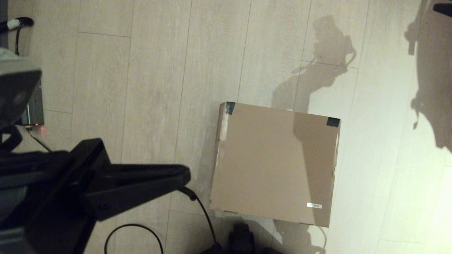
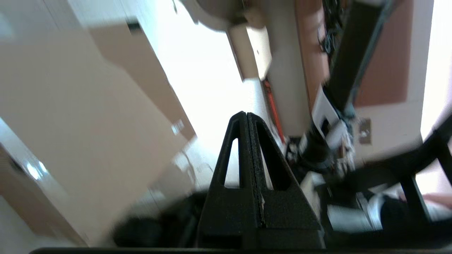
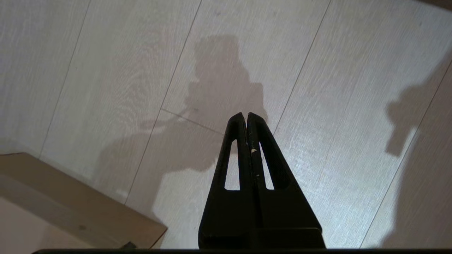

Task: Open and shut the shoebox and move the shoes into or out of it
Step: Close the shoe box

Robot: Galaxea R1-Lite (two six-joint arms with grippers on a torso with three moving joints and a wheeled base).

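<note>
The shoebox point(image 1: 272, 162) lies on the floor with its flap lid down, black tape on the two far corners and a small white label point(image 1: 314, 205) near the front right corner. The shoes are hidden. My left gripper point(image 1: 185, 175) hangs shut and empty just left of the box, pointing at its left side. In the left wrist view the shut left gripper point(image 2: 246, 114) shows beside the shoebox point(image 2: 70, 106). In the right wrist view my right gripper point(image 3: 246, 115) is shut over bare floor, with a corner of the shoebox point(image 3: 53, 197) off to one side.
Pale wooden floor point(image 1: 141, 70) surrounds the box. A black cable point(image 1: 206, 218) runs from the left arm toward the front edge, near a dark part point(image 1: 242, 240) of the robot. A black device with a red light point(image 1: 33, 109) sits far left.
</note>
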